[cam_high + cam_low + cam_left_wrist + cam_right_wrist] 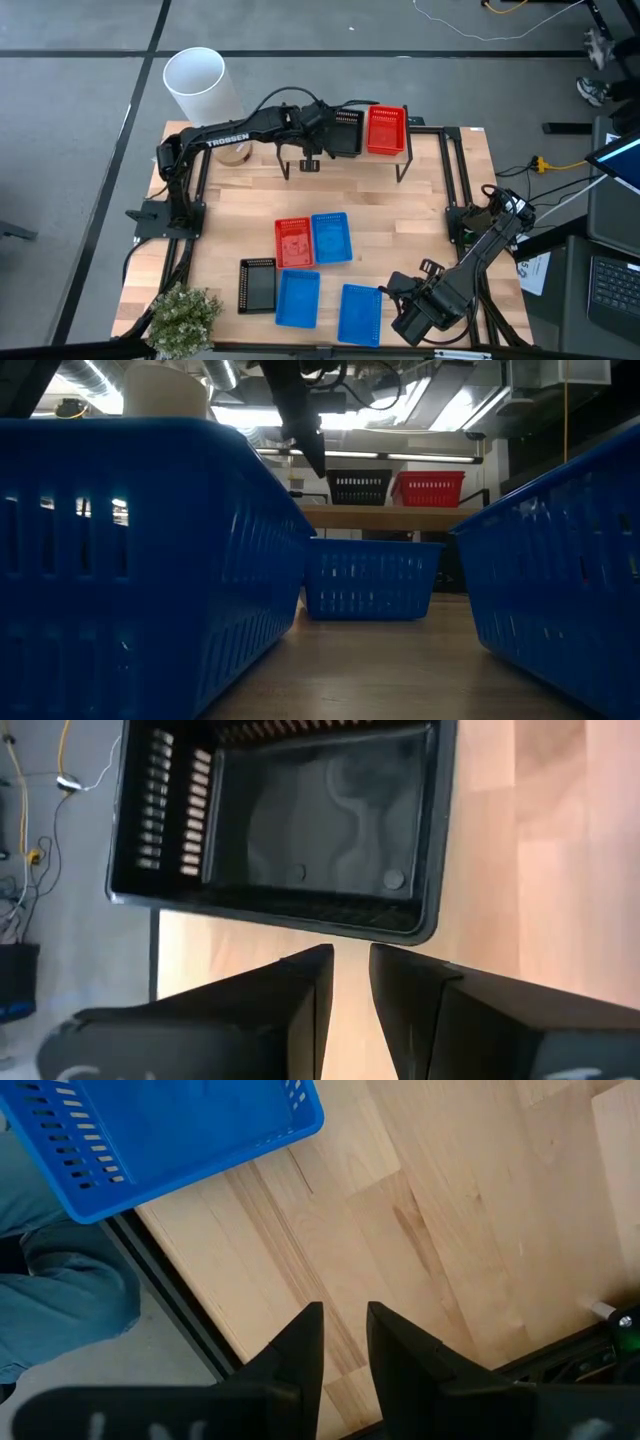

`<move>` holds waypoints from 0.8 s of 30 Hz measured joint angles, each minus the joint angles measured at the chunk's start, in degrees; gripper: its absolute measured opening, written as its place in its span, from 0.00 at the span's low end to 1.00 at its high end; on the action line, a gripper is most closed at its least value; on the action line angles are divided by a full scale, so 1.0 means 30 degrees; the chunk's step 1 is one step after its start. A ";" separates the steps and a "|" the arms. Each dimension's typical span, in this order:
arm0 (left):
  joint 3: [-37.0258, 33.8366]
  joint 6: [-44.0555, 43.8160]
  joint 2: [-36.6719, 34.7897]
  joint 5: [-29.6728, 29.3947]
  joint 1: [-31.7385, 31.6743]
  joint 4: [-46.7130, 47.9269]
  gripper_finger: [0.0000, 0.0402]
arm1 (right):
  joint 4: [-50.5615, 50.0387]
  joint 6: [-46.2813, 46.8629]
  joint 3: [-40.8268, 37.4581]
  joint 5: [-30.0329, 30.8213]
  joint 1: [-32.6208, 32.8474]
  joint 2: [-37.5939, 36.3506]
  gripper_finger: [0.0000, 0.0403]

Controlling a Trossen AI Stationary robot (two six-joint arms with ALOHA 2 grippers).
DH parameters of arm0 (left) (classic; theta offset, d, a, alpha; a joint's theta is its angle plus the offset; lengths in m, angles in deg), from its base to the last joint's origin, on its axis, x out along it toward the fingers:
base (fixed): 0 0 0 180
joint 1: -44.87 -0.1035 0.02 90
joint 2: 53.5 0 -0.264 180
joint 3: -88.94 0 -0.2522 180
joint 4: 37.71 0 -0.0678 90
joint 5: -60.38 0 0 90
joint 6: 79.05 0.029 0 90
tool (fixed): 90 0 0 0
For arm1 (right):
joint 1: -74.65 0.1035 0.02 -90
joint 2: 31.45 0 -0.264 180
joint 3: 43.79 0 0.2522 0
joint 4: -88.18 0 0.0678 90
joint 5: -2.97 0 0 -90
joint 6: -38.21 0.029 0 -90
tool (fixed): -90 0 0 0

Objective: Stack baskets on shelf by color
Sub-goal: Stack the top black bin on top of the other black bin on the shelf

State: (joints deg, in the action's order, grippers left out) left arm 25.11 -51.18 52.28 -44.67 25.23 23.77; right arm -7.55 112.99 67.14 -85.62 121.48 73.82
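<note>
The shelf [300,150] stands at the table's far edge with a black basket [345,130] and a red basket [386,130] side by side on its plank [400,518]. My left gripper [309,158] hovers over the shelf just left of and nearer than the black basket [290,820]; its fingers [350,955] are almost together and hold nothing. On the table lie a red basket [292,243], a blue basket [331,238], a black basket [257,283] and two more blue baskets [297,298] [360,313]. My right gripper [345,1312] waits at the near right corner, slightly open and empty.
A white cylinder [200,85] stands beyond the table's far left corner and a small plant [185,315] at the near left corner. Bare wood lies between the shelf and the baskets on the table. The shelf plank is bare left of the black basket.
</note>
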 joint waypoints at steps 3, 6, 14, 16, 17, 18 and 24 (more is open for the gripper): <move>0.0000 -0.0106 0.0000 0.0029 0.0123 -0.0127 0.16 | 0.0000 0.0001 0.0000 0.0000 0.0000 0.0000 0.20; 0.0000 -0.0115 0.0000 0.0012 0.0227 -0.0135 0.16 | 0.0000 0.0000 0.0000 0.0000 0.0000 0.0000 0.20; 0.0000 -0.0174 0.0000 0.0003 0.0638 -0.0368 0.16 | 0.0037 0.0001 0.0000 0.0000 0.0000 0.0000 0.20; 0.0000 -0.0171 0.0000 -0.0026 0.0695 -0.0368 0.16 | 0.0050 0.0000 0.0000 0.0000 0.0000 0.0000 0.20; 0.0000 -0.0171 -0.0002 -0.0123 0.0698 -0.0368 0.16 | 0.0063 0.0003 0.0000 0.0000 0.0000 0.0000 0.20; 0.0000 -0.0171 0.0000 -0.0227 0.0698 -0.0368 0.16 | 0.0101 0.0005 0.0000 0.0000 0.0000 0.0000 0.20; 0.0013 -0.0512 -0.0532 -0.0319 0.1164 -0.0431 0.16 | 0.0211 0.0000 0.0000 0.0000 0.0000 0.0000 0.20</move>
State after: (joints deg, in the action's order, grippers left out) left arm 25.15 -52.71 50.68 -45.62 28.73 22.47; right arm -6.92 112.99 67.14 -85.62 121.48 73.82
